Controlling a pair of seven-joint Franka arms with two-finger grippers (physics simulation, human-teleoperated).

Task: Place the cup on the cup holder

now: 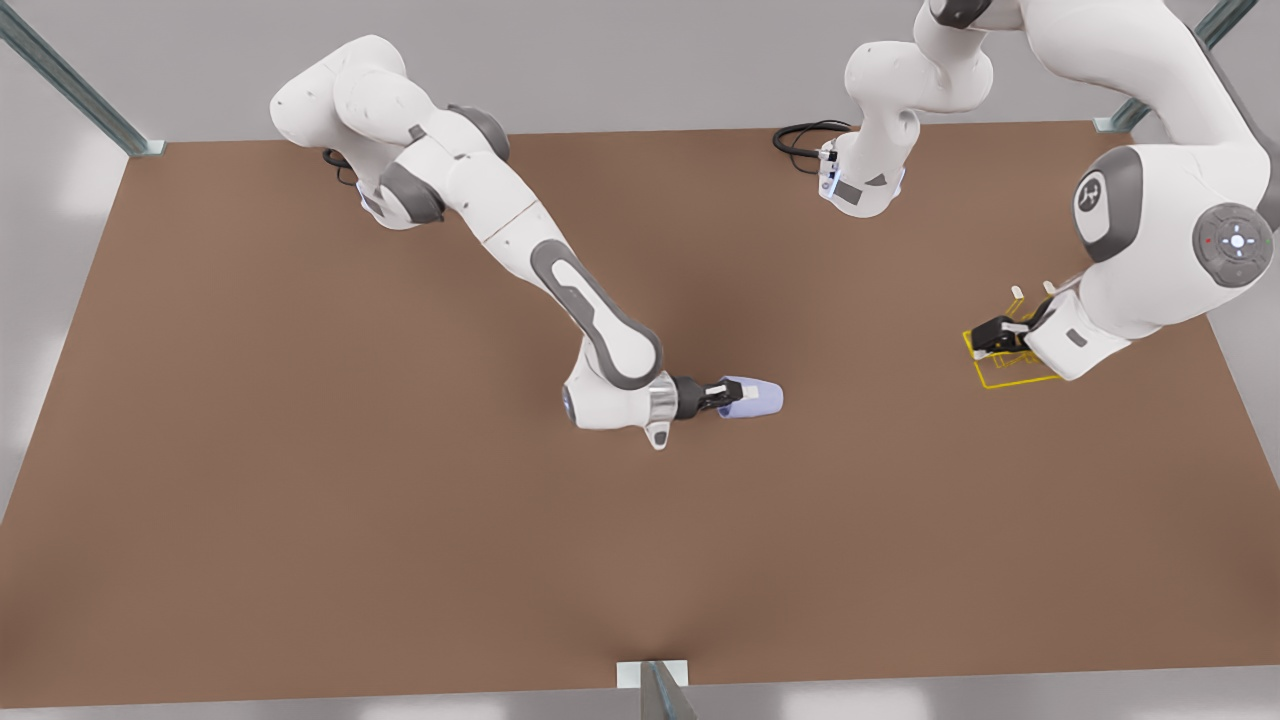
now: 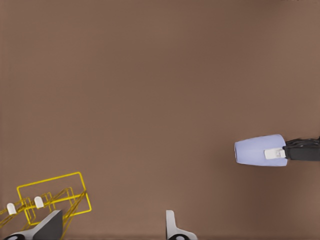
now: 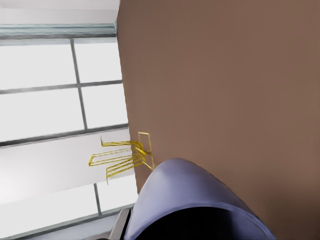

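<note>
The pale lavender cup [image 1: 760, 398] is held on its side near the table's middle, rim toward the wrist, with my right gripper [image 1: 725, 397] shut on its rim. Its wall and dark mouth loom close in the right wrist view [image 3: 190, 200]. The left wrist view has the cup [image 2: 257, 150] far off. The yellow wire cup holder [image 1: 1012, 378] stands on the table at the front view's right, also seen at a distance from the right wrist [image 3: 122, 157]. My left gripper [image 1: 990, 345] hovers over the cup holder [image 2: 50, 192], open [image 2: 112, 217], both fingers clear of the wires.
The brown table [image 1: 400, 520] lies bare between the cup and the rack. Metal frame posts [image 1: 130, 135] stand at the corners and one at the near edge [image 1: 655, 685]. A black cable [image 1: 800, 140] coils by the far arm base.
</note>
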